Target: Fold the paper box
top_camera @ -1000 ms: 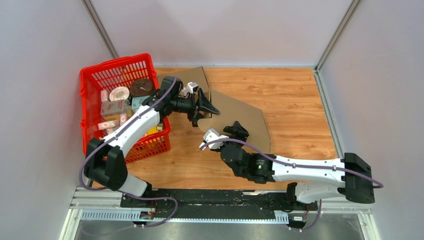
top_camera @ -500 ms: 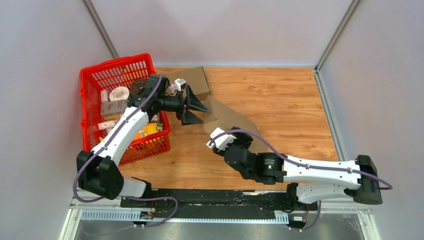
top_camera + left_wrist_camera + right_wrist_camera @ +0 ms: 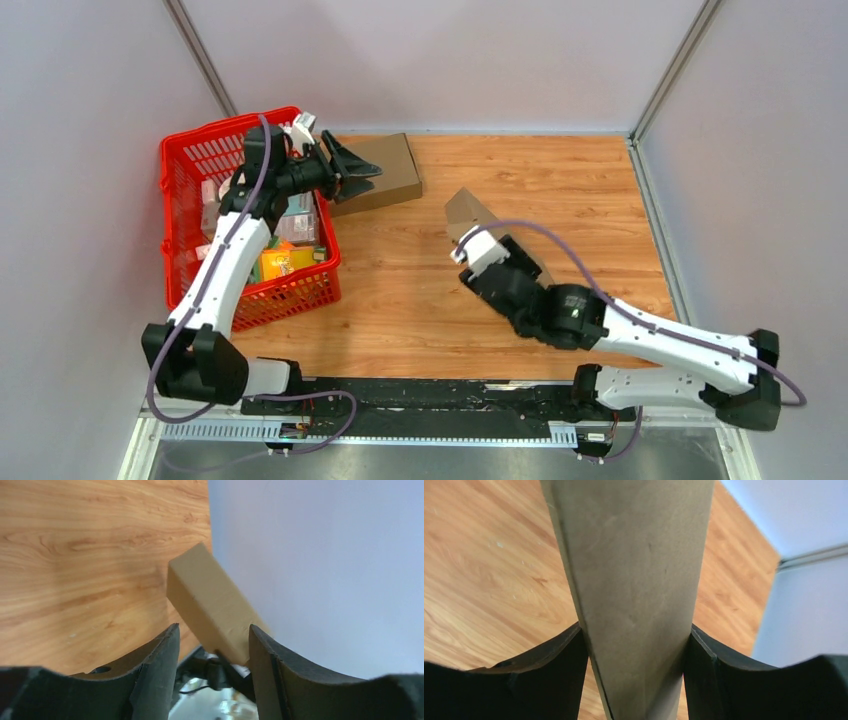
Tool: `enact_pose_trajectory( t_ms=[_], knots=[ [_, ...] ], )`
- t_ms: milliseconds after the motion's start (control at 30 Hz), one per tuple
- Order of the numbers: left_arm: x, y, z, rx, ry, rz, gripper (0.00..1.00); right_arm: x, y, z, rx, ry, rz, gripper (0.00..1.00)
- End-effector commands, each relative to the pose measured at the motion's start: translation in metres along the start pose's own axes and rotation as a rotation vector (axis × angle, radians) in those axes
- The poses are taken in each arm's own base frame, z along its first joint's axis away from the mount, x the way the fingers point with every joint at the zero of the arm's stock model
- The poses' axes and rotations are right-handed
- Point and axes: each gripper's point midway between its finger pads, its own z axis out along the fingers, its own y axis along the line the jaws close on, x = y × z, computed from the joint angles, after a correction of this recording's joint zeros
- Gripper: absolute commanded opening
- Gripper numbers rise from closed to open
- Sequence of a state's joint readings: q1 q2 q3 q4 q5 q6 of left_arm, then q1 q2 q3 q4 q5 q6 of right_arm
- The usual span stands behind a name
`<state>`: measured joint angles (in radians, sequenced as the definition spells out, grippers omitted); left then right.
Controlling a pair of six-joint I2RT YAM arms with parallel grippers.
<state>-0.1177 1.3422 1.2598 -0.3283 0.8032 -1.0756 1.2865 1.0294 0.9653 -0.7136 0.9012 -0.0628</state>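
Paper box (image 3: 466, 207) is found right of centre in the overhead view, lifted off the wooden tabletop (image 3: 580, 190) as a collapsed, narrow slab of tan cardboard, its free end tilted toward the upper left. It is pinched by the right gripper (image 3: 635, 630). In the right wrist view the matte, faintly scuffed panel is pressed on both sides by the 2 black fingers (image 3: 559, 665), and a folded edge is seen running down its left side. The left gripper (image 3: 352, 168) is held in the upper left of the overhead view, beside the basket rim and above another, darker cardboard piece (image 3: 388, 172), which is laid flat near the back edge of the table. Its 2 curved black fingers are spread apart with nothing clamped between them. Through the gap, in the left wrist view, the paper box is seen farther off as a rectangular block with crisp corners, against the pale grey wall (image 3: 325, 555). A red plastic lattice basket (image 3: 235, 122) is stood at the left edge of the table, filled with small packets and round items. The tabletop is marked by warm orange wood grain with a smooth sheen. The left fingers do not touch the flat cardboard.
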Motion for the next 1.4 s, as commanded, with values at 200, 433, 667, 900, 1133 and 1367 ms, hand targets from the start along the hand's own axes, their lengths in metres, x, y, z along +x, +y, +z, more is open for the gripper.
enact_pose_trajectory(
  t_ms=[200,433,667,900,1133,1367],
  knots=[
    [0.095,-0.026,-0.038,0.043,0.003,0.821,0.52,-0.022,0.032,-0.024,-0.714,0.201,0.397,0.48],
    [0.123,0.013,-0.034,0.046,0.026,0.94,0.49,-0.016,0.052,-0.007,-0.778,0.341,0.344,0.53],
    [0.105,0.032,-0.011,-0.031,-0.1,1.07,0.47,-0.006,0.065,0.008,-0.835,0.419,0.234,0.57],
    [0.099,0.016,-0.002,0.022,-0.137,1.114,0.62,-0.014,0.067,0.018,-0.848,0.443,0.198,0.57],
    [0.113,0.024,0.008,0.065,-0.047,1.125,0.54,-0.02,0.066,0.02,-0.849,0.434,0.197,0.54],
    [0.126,0.028,0.025,0.092,0.036,1.111,0.59,-0.02,0.067,0.02,-0.839,0.416,0.191,0.55]
  ],
)
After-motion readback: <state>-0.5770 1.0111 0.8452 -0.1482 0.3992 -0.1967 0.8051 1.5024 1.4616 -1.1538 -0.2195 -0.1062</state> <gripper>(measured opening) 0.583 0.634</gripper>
